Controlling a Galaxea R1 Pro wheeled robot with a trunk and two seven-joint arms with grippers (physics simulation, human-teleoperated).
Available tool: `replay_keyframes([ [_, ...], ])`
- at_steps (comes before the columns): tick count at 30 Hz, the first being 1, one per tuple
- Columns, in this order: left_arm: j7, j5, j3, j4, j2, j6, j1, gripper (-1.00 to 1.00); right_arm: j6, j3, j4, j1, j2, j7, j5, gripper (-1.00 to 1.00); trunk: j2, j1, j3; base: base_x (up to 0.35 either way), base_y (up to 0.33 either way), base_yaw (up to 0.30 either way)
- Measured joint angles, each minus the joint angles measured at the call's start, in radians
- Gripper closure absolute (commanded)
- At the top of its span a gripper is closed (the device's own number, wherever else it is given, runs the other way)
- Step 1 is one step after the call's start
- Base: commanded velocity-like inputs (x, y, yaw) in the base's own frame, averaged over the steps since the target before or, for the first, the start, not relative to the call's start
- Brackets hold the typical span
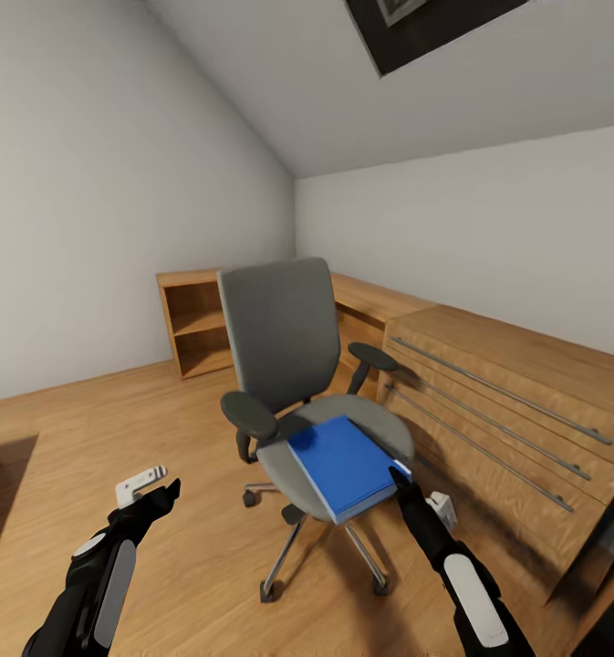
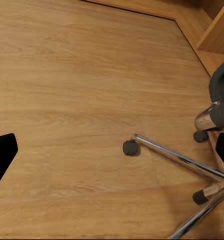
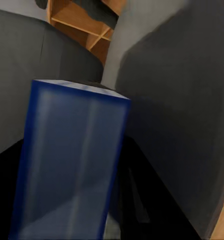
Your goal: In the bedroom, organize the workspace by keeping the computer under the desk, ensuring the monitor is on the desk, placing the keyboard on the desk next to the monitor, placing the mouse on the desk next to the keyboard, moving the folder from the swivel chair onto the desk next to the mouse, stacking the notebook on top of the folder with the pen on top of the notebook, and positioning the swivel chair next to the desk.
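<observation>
The swivel chair, grey with black armrests and a chrome base, stands mid-room facing me. A bright blue folder lies flat on its seat. My right gripper is at the folder's near right corner. In the right wrist view the folder sits close up between dark fingers that press against both its sides. My left gripper hangs open over bare floor to the left of the chair, holding nothing. The left wrist view shows two black fingers and the chair's chrome legs with a caster.
A light wooden drawer cabinet with long metal handles runs along the right, close behind the chair. An open wooden shelf unit stands at the far wall. The small white object by the cabinet is part of my right gripper. Wooden floor spreads out to the left.
</observation>
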Motion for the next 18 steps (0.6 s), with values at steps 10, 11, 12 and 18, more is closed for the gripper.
replay_keyframes([
  [10,0.001,-0.001,0.001,0.023,-0.001,-0.002,0.0,-1.0,0.004,-0.005,-0.075,0.002,-0.005,0.0,0.001,1.0,0.07,-0.038,0.031,-0.326,-0.101,0.0],
  [11,0.001,-0.001,0.001,0.024,-0.001,-0.001,0.0,-1.0,0.004,-0.006,-0.088,0.002,-0.006,0.0,0.001,1.0,0.077,-0.042,0.034,-0.336,-0.134,0.0],
  [12,0.001,-0.001,0.001,0.025,-0.001,-0.001,0.0,-1.0,0.004,-0.006,-0.096,0.003,-0.006,0.0,0.001,1.0,0.084,-0.046,0.038,-0.336,-0.144,0.0],
  [18,0.001,0.0,0.001,0.039,-0.002,-0.001,0.0,-1.0,0.005,-0.008,-0.215,0.015,-0.017,0.006,0.003,1.0,0.126,-0.069,0.056,-0.177,-0.099,0.0],
])
